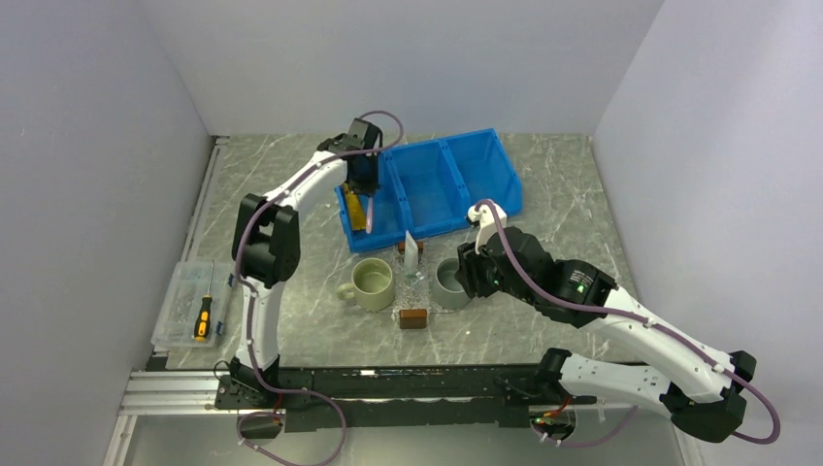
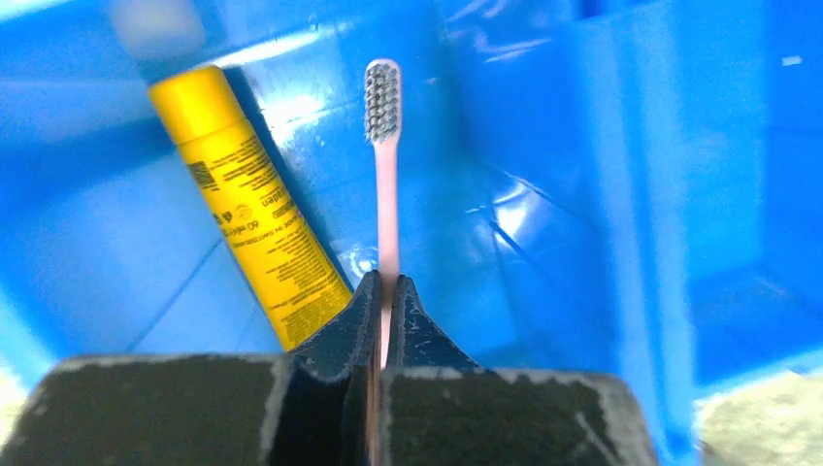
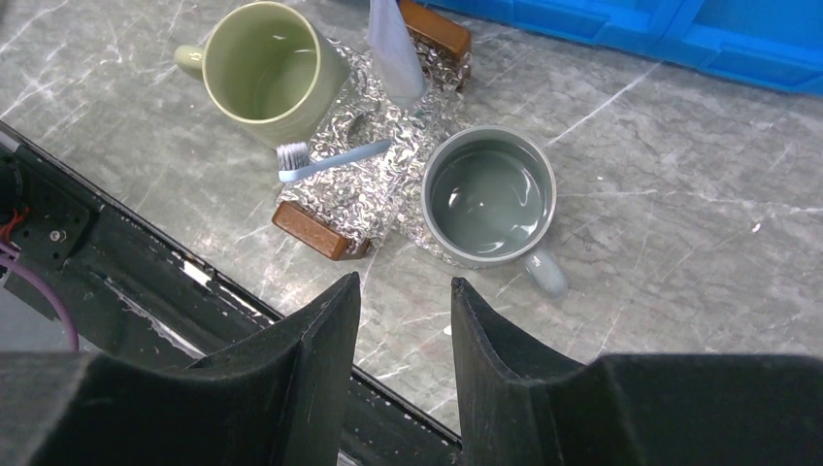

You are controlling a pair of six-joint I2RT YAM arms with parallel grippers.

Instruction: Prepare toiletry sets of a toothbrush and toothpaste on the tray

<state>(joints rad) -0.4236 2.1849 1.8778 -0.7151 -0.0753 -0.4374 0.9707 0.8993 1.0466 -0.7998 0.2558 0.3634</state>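
Observation:
My left gripper (image 1: 363, 187) (image 2: 385, 282) hangs in the left compartment of the blue bin (image 1: 485, 175) and is shut on a pale pink toothbrush (image 2: 386, 194), bristles pointing away. A yellow toothpaste tube (image 2: 257, 209) (image 1: 357, 212) lies in that compartment just left of it. The foil-covered tray (image 3: 388, 184) (image 1: 415, 287), with a brown block handle (image 3: 315, 228) at each end, lies between two mugs. A pale blue toothbrush (image 3: 335, 158) and a white tube (image 3: 393, 49) (image 1: 411, 252) are on the tray. My right gripper (image 3: 403, 286) (image 1: 469, 269) is open and empty, above the table beside the tray.
A green mug (image 3: 262, 68) (image 1: 373, 282) stands left of the tray and a grey mug (image 3: 490, 194) (image 1: 450, 282) right of it. A clear box with a yellow-handled screwdriver (image 1: 203, 317) sits at the table's left edge. The black rail (image 3: 146, 282) runs along the near edge.

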